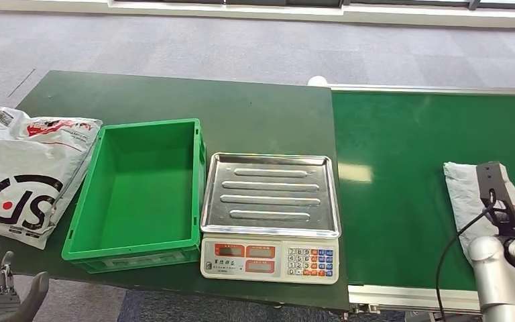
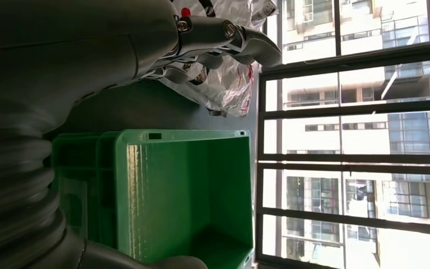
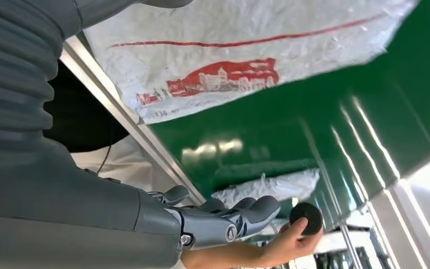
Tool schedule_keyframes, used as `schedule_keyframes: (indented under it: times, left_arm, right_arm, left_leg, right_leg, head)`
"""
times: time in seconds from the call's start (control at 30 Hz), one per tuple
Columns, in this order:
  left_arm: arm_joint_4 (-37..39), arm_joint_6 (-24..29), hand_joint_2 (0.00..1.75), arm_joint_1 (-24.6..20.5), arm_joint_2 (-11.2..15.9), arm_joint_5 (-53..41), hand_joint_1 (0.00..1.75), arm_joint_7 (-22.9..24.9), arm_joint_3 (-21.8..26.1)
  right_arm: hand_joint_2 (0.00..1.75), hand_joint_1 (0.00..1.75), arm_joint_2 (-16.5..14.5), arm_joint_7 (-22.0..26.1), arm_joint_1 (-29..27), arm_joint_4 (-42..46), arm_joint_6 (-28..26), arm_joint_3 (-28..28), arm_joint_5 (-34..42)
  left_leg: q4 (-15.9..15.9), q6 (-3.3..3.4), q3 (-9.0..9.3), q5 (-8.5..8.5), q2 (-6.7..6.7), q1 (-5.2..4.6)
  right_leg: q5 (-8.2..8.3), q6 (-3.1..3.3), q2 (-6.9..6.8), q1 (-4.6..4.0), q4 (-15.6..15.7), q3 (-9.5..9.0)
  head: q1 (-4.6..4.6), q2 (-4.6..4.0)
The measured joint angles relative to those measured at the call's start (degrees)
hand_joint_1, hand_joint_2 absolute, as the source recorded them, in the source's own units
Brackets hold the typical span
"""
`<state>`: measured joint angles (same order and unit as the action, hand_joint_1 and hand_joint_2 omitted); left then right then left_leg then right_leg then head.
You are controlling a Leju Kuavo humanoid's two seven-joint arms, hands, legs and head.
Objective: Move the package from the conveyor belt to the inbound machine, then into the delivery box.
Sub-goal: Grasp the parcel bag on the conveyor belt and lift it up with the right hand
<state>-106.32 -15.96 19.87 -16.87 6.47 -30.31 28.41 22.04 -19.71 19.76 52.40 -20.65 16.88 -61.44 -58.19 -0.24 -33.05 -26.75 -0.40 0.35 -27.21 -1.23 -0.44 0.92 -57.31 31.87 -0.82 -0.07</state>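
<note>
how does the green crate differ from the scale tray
The crate is green plastic with tall walls; the scale tray is shiny metal, shallow, with a low rim. The crate's floor is smooth, while the tray has raised ribs across it. The crate sits straight on the table; the tray sits on a scale with a keypad. Both are empty, rectangular and side by side.

The head view looks forward and down from high up over the dark green table [image 1: 174, 100], taking in the bright green plastic crate [image 1: 141, 191] and the green conveyor belt [image 1: 436, 134] beside it. The left wrist view, turned on its side, sits close behind the left hand [image 2: 218, 42] and shares that crate [image 2: 185, 196]. The right wrist view looks closely along the belt's edge [image 3: 313, 129].
</note>
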Motion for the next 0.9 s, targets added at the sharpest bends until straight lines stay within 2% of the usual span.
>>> schedule_keyframes:
  times: [0.13,0.37,0.57,0.73,0.87,0.9]
  left_arm:
    - [0.0,-0.6,1.75,-0.1,0.2,-0.1,0.0,0.1,0.0]
    - [0.3,-0.7,1.75,-0.3,0.7,-0.1,0.0,-0.2,0.0]
    - [2.5,0.4,1.75,-1.2,2.9,0.5,0.0,-2.0,-1.2]
    - [4.4,1.0,1.75,-1.5,4.9,0.8,0.0,-3.2,-3.1]
    - [5.3,0.1,1.75,-1.5,5.2,0.2,0.0,-3.7,-3.4]
    - [5.4,-0.3,1.75,-1.5,5.2,0.1,0.0,-3.7,-3.4]
  right_arm:
    - [1.75,0.0,2.3,-0.3,1.8,-6.0,5.4,-1.0,1.9]
    - [1.75,0.0,4.5,-0.6,3.8,-12.6,8.7,-1.7,3.9]
    - [1.75,0.0,6.6,3.1,6.5,-22.0,18.7,-1.8,10.1]
    - [1.75,0.0,7.4,1.8,5.8,-28.1,27.1,-1.3,13.5]
    - [1.75,1.73,7.9,2.8,4.7,-30.2,30.5,-0.9,14.8]
    - [1.75,1.75,8.0,3.0,4.6,-30.4,31.1,-0.8,15.0]
  left_leg:
    - [0.0,0.0,-0.02,0.01,-0.06,0.0]
    - [0.0,-0.01,-0.04,0.01,-0.04,0.01]
    - [0.0,0.0,-0.05,0.01,-0.04,0.01]
    - [0.0,0.0,-0.02,0.0,-0.05,0.03]
    - [0.0,-0.01,0.04,-0.03,-0.04,0.09]
    - [0.0,0.0,0.07,-0.06,-0.03,0.12]
  right_leg:
    - [0.01,0.0,-0.05,0.0,0.0,0.0]
    - [0.0,0.01,-0.02,-0.03,0.0,0.07]
    - [0.0,0.0,-0.03,-0.02,0.0,0.09]
    - [-0.01,0.01,-0.03,-0.04,0.0,0.08]
    - [-0.05,0.02,-0.03,-0.1,0.1,0.0]
    - [-0.06,0.02,-0.02,-0.13,0.1,-0.04]
  head:
    - [-0.01,0.0]
    - [-0.01,0.0]
    - [-0.01,0.0]
    - [-0.01,0.0]
    - [-0.01,0.0]
    - [-0.01,0.0]
